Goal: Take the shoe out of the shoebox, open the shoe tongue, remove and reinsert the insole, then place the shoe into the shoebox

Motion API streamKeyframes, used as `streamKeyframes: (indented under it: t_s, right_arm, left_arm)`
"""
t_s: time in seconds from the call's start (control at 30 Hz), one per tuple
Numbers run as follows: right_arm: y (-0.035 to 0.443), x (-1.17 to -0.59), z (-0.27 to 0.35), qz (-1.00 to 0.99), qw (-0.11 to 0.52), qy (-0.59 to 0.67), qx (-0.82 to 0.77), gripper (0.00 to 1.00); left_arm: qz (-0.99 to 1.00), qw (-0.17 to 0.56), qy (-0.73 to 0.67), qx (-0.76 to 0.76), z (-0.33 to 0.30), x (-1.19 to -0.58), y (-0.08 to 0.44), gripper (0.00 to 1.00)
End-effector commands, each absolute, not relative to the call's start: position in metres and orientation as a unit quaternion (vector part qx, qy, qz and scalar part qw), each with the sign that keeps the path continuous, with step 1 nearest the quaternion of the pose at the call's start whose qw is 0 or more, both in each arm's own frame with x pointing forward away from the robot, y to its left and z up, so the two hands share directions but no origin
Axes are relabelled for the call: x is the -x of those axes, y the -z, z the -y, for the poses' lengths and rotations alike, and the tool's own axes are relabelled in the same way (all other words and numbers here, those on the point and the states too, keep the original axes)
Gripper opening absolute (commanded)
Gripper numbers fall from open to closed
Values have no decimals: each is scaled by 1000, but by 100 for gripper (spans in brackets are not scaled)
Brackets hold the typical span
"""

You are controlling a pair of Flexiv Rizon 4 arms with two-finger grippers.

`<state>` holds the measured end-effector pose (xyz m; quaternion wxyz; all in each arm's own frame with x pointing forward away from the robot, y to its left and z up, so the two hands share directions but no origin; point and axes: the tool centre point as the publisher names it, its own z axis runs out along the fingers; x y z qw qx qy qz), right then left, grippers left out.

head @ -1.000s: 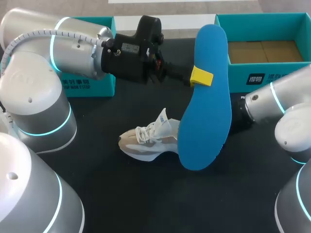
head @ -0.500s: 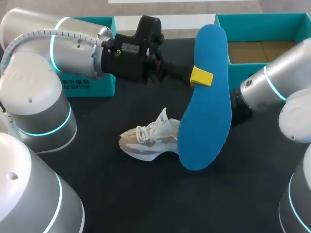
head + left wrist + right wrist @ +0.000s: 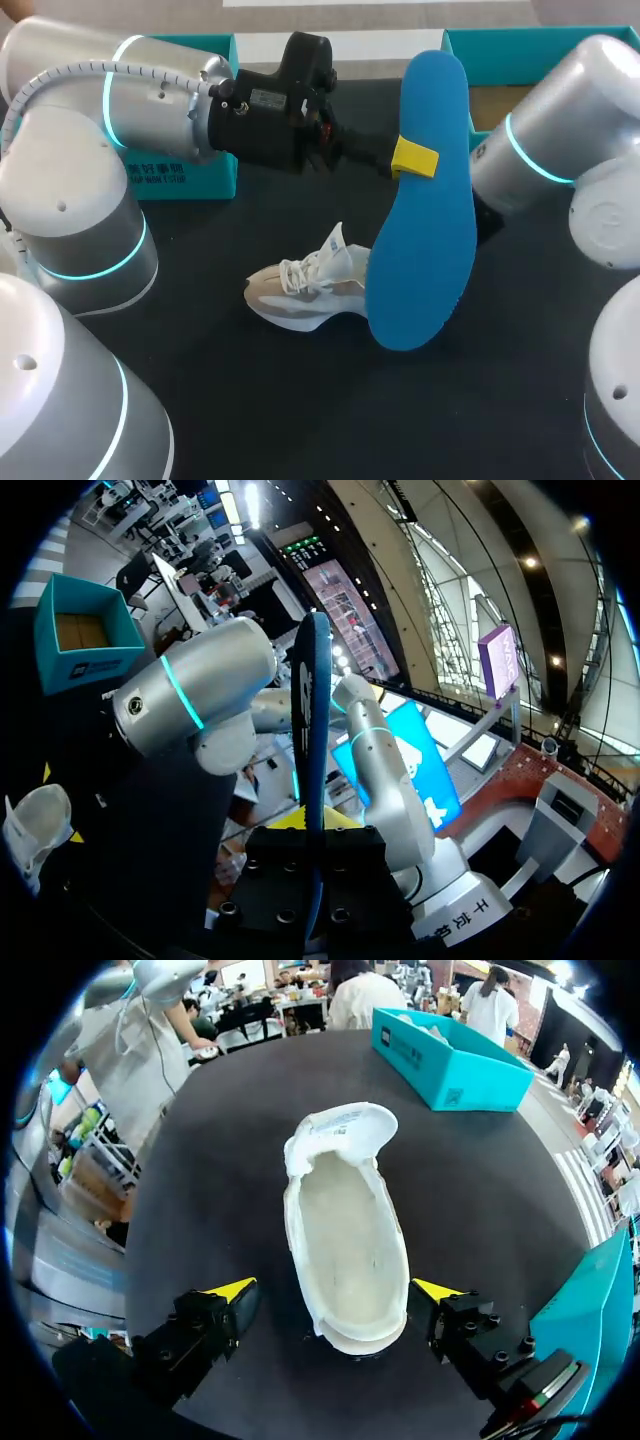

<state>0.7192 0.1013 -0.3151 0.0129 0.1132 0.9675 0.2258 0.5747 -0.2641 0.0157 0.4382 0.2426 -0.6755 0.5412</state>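
Left gripper (image 3: 412, 158) is clamped on the blue insole (image 3: 420, 200), holding it upright above the black bench (image 3: 250, 400). The shoe (image 3: 305, 290) rests mid-bench, just beside the insole's lower end. Seen from the right wrist, the right gripper (image 3: 335, 1290) is spread wide around the shoe's (image 3: 345, 1230) heel without touching it. The open teal shoebox (image 3: 540, 42) stands at the far right edge and a second teal box (image 3: 190, 172) at the far left. Bare bench lies nearer than the shoe.

Head cam: fixed high behind rig, facing down, whole table (image 3: 250, 400) in frame. L wrist cam: aimed along left gripper (image 3: 312, 825), insole (image 3: 312, 710) edge-on, v. close. R wrist cam: down past right gripper (image 3: 335, 1290) onto shoe (image 3: 345, 1230), near. Shared w/ head: shoe, insole.
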Motion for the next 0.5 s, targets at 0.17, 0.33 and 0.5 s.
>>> streamKeyframes:
  t_s: [0.17, 0.33, 0.5]
  right_arm:
    - [309, -719, -107, -984, 10, -141, -106, 100]
    - [309, -723, -107, -984, 12, -142, -104, 100]
    - [313, -730, -107, -983, 14, -149, -104, 100]
  left_arm:
    - [675, 438, -541, -244, 264, -573, -15, 0]
    - [675, 438, -541, -244, 264, -573, -15, 0]
    - [675, 438, -541, -244, 264, -573, -15, 0]
